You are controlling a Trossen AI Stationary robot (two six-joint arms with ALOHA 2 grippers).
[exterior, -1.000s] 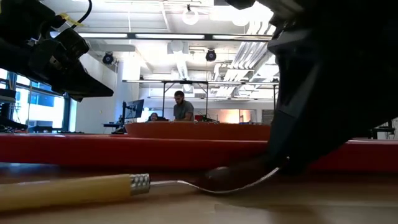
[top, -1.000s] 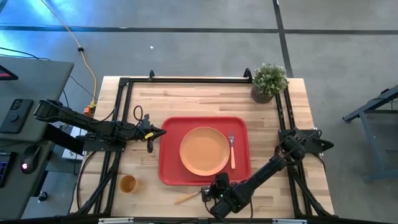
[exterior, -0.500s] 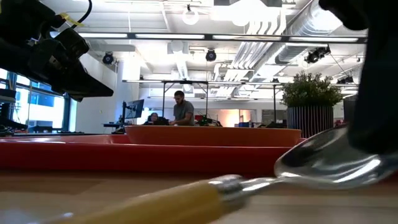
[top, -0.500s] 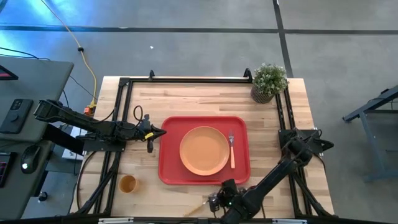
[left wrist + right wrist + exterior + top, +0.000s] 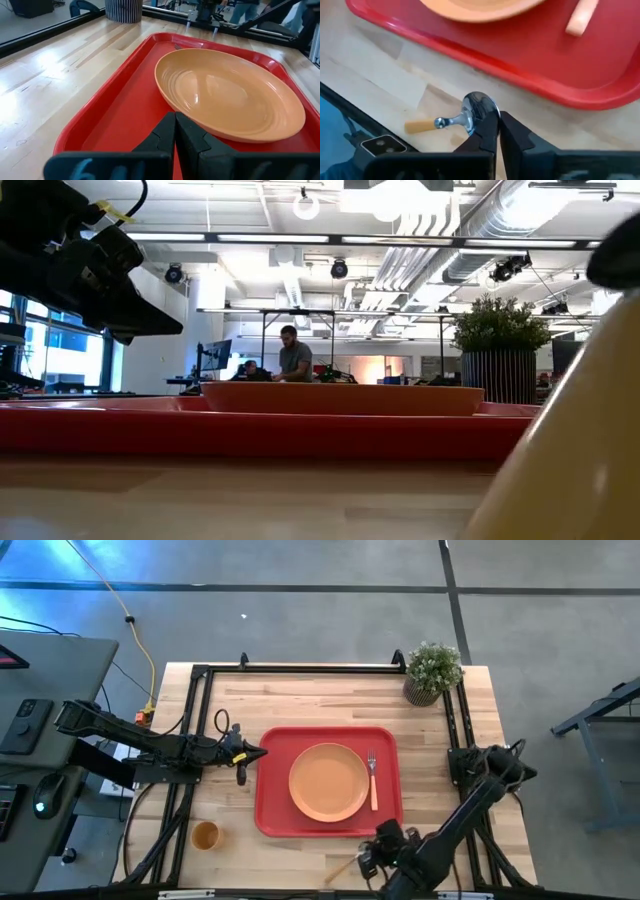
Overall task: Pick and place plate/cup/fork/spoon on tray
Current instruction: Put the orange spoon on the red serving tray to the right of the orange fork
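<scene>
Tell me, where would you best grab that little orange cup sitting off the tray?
Probably by its rim, coming straight down from above. The cup stands upright with its mouth open upward, alone on bare wood beside the tray, so one finger could go inside, one outside. The left gripper is nearer.

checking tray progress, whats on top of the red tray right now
On the red tray sit the orange plate and, beside it, the fork. The tray floor under the plate is covered. The spoon is off the tray, in the right end effector; the cup stands on the table.

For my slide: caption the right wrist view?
Right gripper pinching the spoon above the table, beside the tray.
</scene>
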